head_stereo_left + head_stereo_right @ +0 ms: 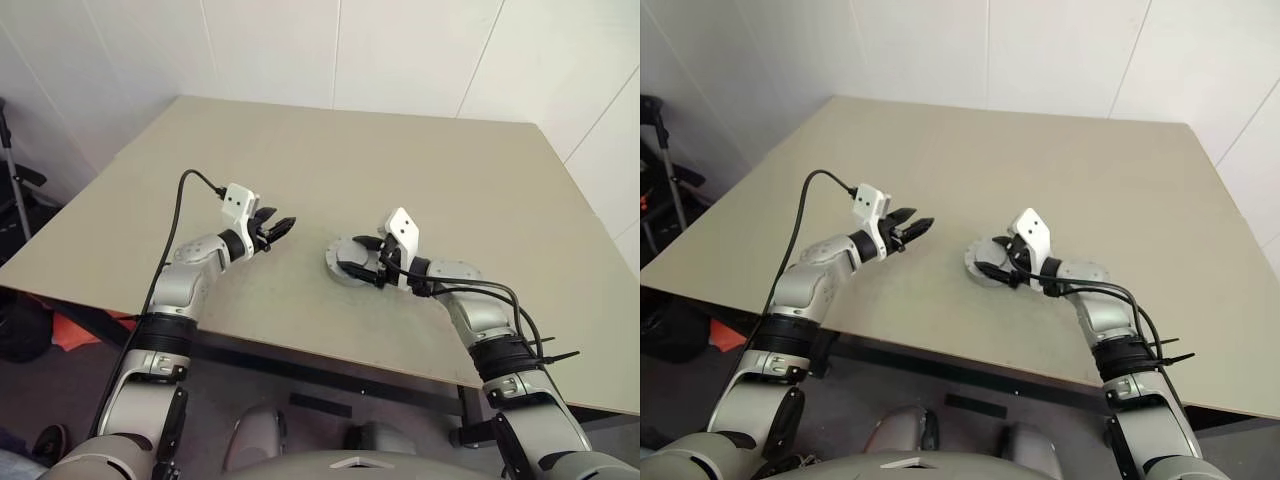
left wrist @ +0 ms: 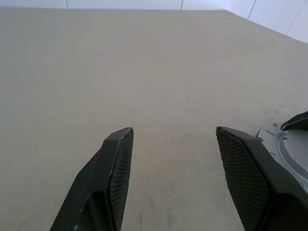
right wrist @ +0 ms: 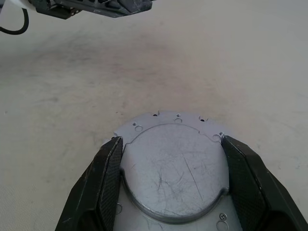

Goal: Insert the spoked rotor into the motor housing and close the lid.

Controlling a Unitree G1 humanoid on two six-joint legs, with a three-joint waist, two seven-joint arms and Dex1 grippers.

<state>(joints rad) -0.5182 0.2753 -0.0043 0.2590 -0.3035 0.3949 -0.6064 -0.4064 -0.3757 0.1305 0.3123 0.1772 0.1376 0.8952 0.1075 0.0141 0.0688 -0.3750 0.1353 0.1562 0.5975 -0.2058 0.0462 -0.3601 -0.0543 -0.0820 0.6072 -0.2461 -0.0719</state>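
Observation:
A round silver-grey metal piece lies on the table near its front edge. Its top is the lid (image 3: 173,163), plain scratched face up, above a flat flange (image 3: 159,118) with small holes. The motor housing's windings and the spoked rotor are hidden. My right gripper (image 3: 172,144) straddles the lid, one finger pad (image 3: 111,168) against each side of its raised round part. In the head views the same piece (image 1: 345,268) lies under the right gripper (image 1: 368,262). My left gripper (image 1: 275,228) hovers open and empty over bare table, to the left of the piece.
The beige table (image 1: 400,160) stretches back to a white wall. Its front edge (image 1: 300,345) runs beneath my forearms. Dark gear (image 1: 20,200) stands off the table's left side.

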